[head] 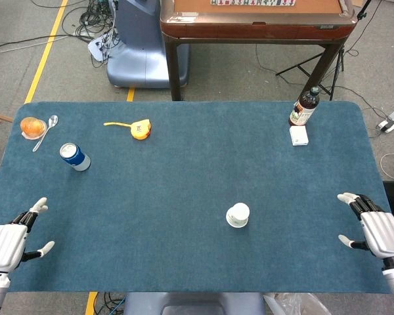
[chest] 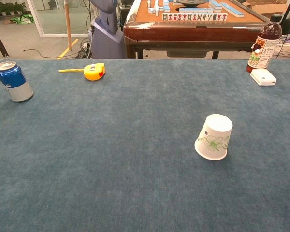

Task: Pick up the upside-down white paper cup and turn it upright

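The white paper cup (head: 238, 214) stands upside down on the blue table, right of centre and toward the near edge. In the chest view the paper cup (chest: 214, 137) shows a green flower print, rim down. My right hand (head: 374, 228) hovers at the table's right edge, well to the right of the cup, fingers spread and holding nothing. At the near left corner my left hand (head: 10, 241) is also open and far from the cup. Neither hand appears in the chest view.
A blue soda can (head: 74, 157), a spoon (head: 46, 131) and an orange item (head: 32, 126) lie at the far left. A yellow tape measure (head: 139, 128) is further back. A dark bottle (head: 304, 107) and small white box (head: 299, 135) stand far right. A mahjong table (head: 256, 23) is behind.
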You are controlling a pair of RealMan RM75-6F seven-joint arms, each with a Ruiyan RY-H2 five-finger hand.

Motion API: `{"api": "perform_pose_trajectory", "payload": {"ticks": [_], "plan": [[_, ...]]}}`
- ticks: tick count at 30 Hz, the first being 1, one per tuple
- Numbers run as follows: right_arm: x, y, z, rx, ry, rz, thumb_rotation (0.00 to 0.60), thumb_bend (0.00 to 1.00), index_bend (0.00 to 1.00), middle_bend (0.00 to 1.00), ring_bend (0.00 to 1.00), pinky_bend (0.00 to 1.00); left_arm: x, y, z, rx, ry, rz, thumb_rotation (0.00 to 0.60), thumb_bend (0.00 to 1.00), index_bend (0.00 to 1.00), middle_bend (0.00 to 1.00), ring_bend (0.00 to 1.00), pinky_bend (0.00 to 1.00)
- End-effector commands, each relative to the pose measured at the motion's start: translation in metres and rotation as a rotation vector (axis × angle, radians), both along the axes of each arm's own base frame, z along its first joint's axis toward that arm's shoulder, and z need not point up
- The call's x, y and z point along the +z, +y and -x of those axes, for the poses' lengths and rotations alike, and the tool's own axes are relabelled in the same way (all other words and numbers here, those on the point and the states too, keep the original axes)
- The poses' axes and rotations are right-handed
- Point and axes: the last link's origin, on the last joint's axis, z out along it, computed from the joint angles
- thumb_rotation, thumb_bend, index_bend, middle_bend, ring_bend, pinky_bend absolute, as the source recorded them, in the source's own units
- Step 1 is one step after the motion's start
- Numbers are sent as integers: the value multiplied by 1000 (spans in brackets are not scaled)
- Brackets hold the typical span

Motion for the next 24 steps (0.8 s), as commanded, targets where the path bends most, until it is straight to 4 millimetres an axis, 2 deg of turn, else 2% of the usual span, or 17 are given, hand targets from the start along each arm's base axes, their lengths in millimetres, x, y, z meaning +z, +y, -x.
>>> {"api": "perform_pose_trajectory", "payload": {"ticks": [1,5,8,11,13,15,18,24], "plan": [[-8,-2,-6,19,-7,-23,600,0,228,189,118,337,1,1,1,2,-4,-13,600,138,42,244,294,524],[-18,-16,-30,93,-22,-50,600,0,254,189,118,336,1,0,4,8,0,-7,600,138,45,244,294,524],[-23,-29,-53,165,-9,-63,600,0,269,226,127,336,1,-1,6,15,-2,-6,600,138,45,244,295,524],[-28,-40,-77,222,-3,-78,600,4,275,334,215,361,3,-1,7,20,-11,-15,600,138,45,244,294,524],[-32,-47,-91,252,1,-97,600,40,282,424,307,444,5,-2,8,24,-16,-19,600,138,45,244,295,524],[-36,-51,-101,268,7,-127,600,141,293,583,478,597,6,-2,9,26,-18,-23,600,138,46,244,294,524],[-45,-56,-116,299,44,-178,600,290,303,742,642,729,8,-3,9,29,-22,-28,600,138,46,244,294,524],[-64,-57,-132,322,79,-242,600,506,317,904,804,859,10,-3,10,30,-28,-35,600,139,52,244,294,524]]}}
